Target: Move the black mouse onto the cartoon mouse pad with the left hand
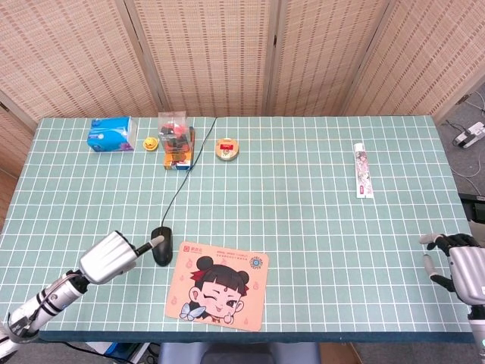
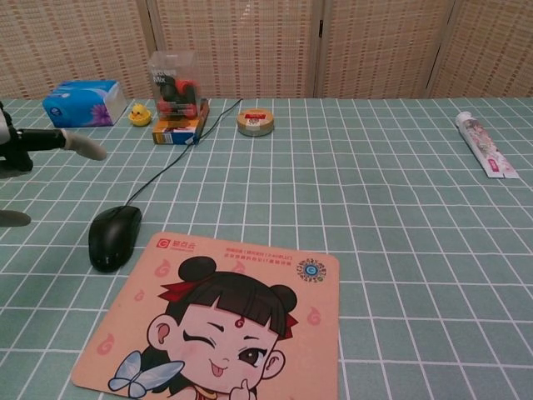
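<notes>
The black mouse lies on the table just left of the cartoon mouse pad, close to its upper left corner. Its cable runs toward the far edge. My left hand hovers just left of the mouse with its fingers spread and holds nothing. In the chest view its fingers show at the left edge, raised above the table and apart from the mouse. My right hand stays open and empty at the table's front right corner.
At the far left stand a blue tissue pack, a small yellow duck and a clear case on a box. A round tin sits beside them. A toothpaste tube lies at the far right.
</notes>
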Controlling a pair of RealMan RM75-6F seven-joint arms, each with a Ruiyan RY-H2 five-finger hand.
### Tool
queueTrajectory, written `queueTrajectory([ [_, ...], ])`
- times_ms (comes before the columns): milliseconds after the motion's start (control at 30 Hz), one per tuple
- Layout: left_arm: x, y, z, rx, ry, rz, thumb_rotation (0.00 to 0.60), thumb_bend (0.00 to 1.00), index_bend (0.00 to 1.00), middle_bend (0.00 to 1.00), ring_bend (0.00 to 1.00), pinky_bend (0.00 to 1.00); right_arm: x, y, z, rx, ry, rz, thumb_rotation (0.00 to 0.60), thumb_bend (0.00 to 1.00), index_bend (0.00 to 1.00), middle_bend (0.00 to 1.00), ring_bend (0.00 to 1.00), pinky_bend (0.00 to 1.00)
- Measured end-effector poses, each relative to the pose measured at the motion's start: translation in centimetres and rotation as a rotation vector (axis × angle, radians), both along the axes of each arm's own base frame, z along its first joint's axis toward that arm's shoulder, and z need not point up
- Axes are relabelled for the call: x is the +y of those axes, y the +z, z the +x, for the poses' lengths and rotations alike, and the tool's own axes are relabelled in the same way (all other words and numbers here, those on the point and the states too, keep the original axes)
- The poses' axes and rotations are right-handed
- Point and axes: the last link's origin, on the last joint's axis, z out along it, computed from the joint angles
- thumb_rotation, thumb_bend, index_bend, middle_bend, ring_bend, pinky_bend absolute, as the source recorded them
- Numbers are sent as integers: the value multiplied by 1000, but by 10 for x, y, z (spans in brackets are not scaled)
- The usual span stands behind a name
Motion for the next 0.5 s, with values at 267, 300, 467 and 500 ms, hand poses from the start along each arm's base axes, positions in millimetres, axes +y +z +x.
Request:
queueTrajectory([
  [267,14,-18,0,147,-101,28,600,92,200,952,1000,1000,-1,3,-1,-9,-2,-4,600,409,399,472,414,305],
  [300,15,-20,-1,157,-106,26,600,92,199,952,1000,1000,-1,3,-2,-9,-3,-4,600,409,399,472,414,305],
  [467,21,-27,-2,210,-136,31,600,92,184,951,1000,1000,-1,4,-2,-11,-5,-2,600,409,399,472,414,305],
  [500,22,-27,-2,221,-143,36,600,92,178,951,1000,1000,-1,4,-2,-12,-5,-1,600,409,399,472,414,305],
])
